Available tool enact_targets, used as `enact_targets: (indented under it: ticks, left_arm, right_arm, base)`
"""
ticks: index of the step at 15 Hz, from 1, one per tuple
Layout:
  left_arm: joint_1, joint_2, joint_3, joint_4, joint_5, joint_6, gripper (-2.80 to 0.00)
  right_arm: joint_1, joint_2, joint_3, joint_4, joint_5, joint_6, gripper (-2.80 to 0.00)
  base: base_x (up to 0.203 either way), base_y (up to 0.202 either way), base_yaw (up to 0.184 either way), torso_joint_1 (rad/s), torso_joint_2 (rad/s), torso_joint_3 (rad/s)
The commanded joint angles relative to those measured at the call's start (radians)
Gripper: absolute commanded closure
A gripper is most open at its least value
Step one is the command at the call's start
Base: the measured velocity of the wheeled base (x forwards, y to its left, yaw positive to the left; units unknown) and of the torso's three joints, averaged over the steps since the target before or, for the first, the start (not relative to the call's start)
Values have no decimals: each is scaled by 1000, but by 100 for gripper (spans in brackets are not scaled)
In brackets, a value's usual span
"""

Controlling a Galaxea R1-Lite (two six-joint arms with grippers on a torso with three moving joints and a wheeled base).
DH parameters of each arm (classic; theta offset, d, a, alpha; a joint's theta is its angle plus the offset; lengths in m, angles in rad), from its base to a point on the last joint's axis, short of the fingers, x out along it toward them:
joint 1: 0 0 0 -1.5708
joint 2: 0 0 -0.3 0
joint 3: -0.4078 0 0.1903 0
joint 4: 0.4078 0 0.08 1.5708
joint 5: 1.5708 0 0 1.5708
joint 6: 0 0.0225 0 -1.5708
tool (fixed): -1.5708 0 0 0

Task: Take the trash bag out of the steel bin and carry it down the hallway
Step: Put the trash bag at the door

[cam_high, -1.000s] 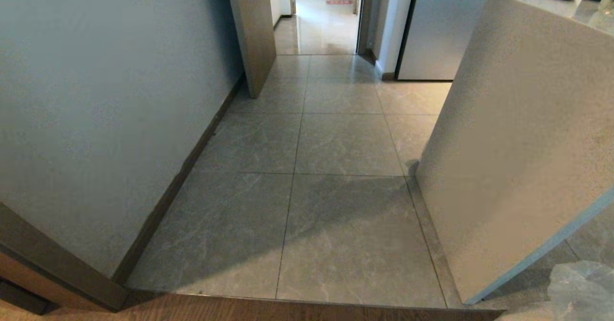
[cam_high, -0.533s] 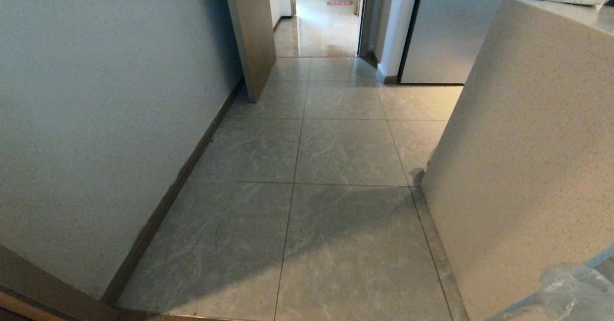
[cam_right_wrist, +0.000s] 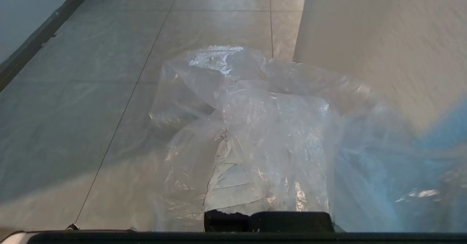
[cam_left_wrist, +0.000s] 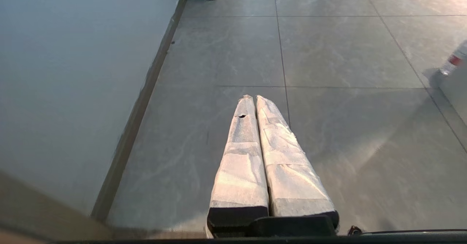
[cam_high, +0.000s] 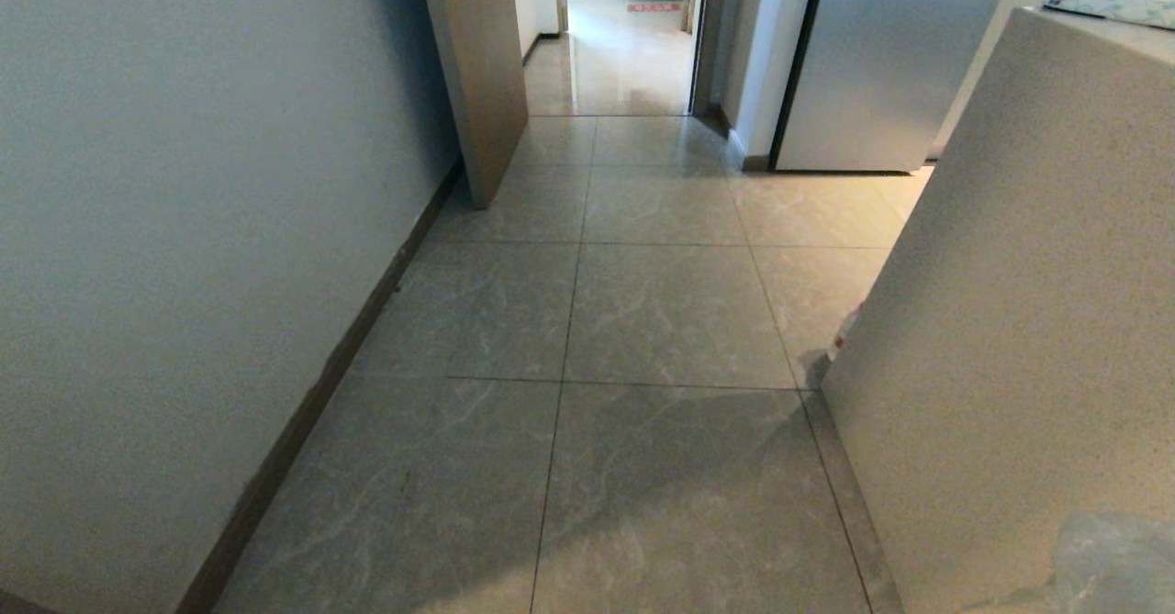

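The trash bag [cam_right_wrist: 255, 127], crinkled clear plastic, is draped over my right gripper [cam_right_wrist: 262, 134] and partly hides its fingers; the gripper is shut on it. A white-wrapped finger shows through the plastic. In the head view only a corner of the trash bag [cam_high: 1115, 563] shows at the bottom right. My left gripper [cam_left_wrist: 254, 97] is shut and empty, its white-wrapped fingers [cam_left_wrist: 240, 163] pressed together above the floor. The hallway [cam_high: 661, 311] of glossy grey marbled tiles runs ahead of me. The steel bin is out of view.
A white wall [cam_high: 184, 228] with a dark brown baseboard [cam_high: 358, 320] runs along the left. A tan door panel [cam_high: 477, 72] juts out ahead. A speckled counter side [cam_high: 1028, 320] stands close on the right, a small red-labelled bottle [cam_high: 843, 331] at its foot. A steel appliance [cam_high: 872, 63] stands beyond.
The whole head view has shifted: the camera has moved forward. The brown wood floor and door frame at the bottom edge are gone, and the counter has slid to the right. The bag remains at the bottom right.
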Motion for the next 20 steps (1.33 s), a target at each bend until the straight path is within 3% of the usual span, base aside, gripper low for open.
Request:
enact_targets:
  ticks: [1,20]
  left_arm:
    - [0,0,0,0,0,0,0]
    - [0,0,0,-2,0,-2,0]
  right_arm:
    - [0,2,2,0,0,0,0]
    - [0,2,2,0,0,0,0]
  base:
    - [191,0,1,-2,2,2]
    - [189,0,2,3,4,2]
